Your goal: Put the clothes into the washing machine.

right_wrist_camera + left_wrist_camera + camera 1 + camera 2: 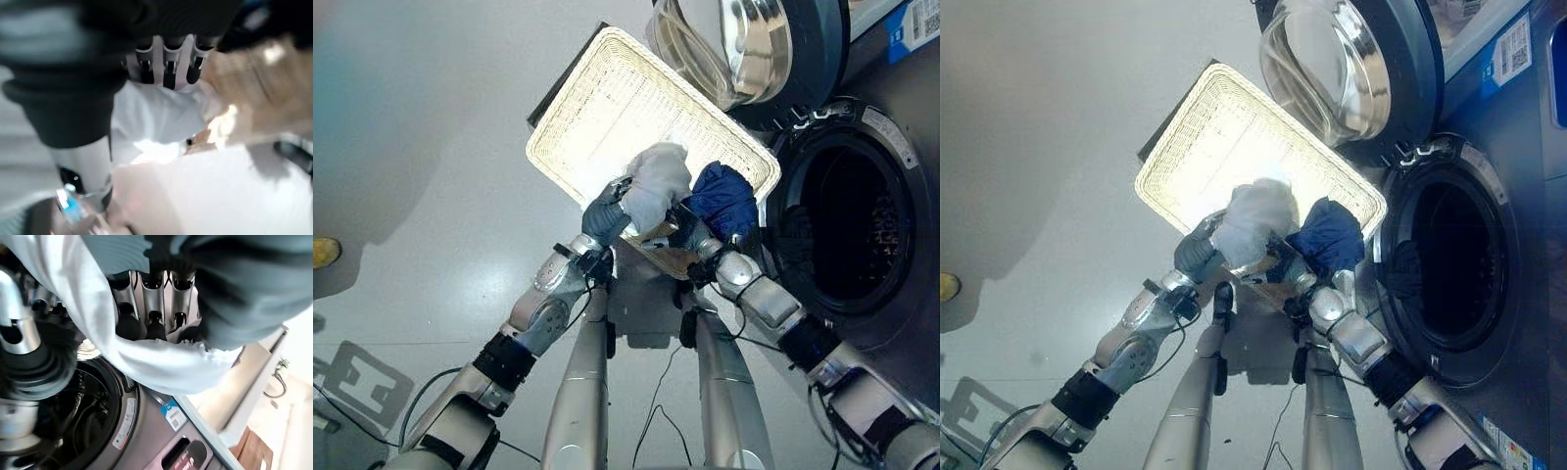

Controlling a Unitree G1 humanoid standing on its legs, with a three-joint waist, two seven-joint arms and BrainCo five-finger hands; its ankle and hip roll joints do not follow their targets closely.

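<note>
A white garment (658, 181) is bunched over the near edge of the wicker basket (607, 98). My left hand (604, 217) is shut on it, the fingers (146, 308) curled into the cloth. Just to its right a dark blue garment (724, 199) is bunched beside my right hand (685, 233), whose fingers (166, 63) are curled beside the white garment (156, 117). The washing machine's round opening (852, 230) gapes at the right of the basket. Its glass door (754, 44) stands swung open above, and something dark (1405, 269) lies at the drum's near lip.
The basket rests on a dark board (543, 103) on the grey floor. A small yellow object (323, 253) lies at the far left. A blue and white label is stuck to the front of the machine.
</note>
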